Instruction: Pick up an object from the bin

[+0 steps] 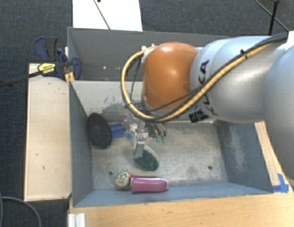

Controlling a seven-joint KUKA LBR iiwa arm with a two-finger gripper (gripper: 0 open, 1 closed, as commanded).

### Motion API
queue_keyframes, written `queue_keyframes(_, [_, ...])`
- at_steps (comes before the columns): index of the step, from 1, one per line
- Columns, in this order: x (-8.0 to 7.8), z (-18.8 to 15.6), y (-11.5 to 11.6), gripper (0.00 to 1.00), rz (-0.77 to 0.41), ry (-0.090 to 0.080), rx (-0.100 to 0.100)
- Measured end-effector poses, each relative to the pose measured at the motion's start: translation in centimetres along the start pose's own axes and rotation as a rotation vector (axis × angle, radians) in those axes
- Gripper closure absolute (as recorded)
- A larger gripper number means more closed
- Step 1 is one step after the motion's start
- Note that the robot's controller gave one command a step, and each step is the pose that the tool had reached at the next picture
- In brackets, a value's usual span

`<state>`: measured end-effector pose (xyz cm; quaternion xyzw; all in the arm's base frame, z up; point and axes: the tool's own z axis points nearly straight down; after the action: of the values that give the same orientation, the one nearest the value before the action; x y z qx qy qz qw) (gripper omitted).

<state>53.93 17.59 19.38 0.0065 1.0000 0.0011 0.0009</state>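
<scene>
My gripper (pixel 138 149) hangs below the arm's orange cover, near the middle of the bin. Its tip comes down onto the upper left edge of a dark green rounded lump (pixel 147 161) lying on the bin floor. Just left of the gripper lies a small blue piece (pixel 117 130), and beside that a black oval thing (pixel 99 130) leans against the left wall.
Along the front wall lies a pink-purple cylinder (pixel 149 185) with a small pale round thing (pixel 121 178) at its left end. The arm and its cables cover the bin's back and right parts.
</scene>
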Motion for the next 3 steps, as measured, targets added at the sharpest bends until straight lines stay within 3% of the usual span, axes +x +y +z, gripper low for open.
queue_keyframes(1, [0.5,11.8,-5.5,0.00,-0.166,-0.007,-0.001])
queue_keyframes(2, [0.1,11.0,-5.3,1.00,-0.162,-0.020,-0.004])
queue_keyframes(3, [-0.5,-0.1,-3.4,1.00,-0.185,-0.008,0.000])
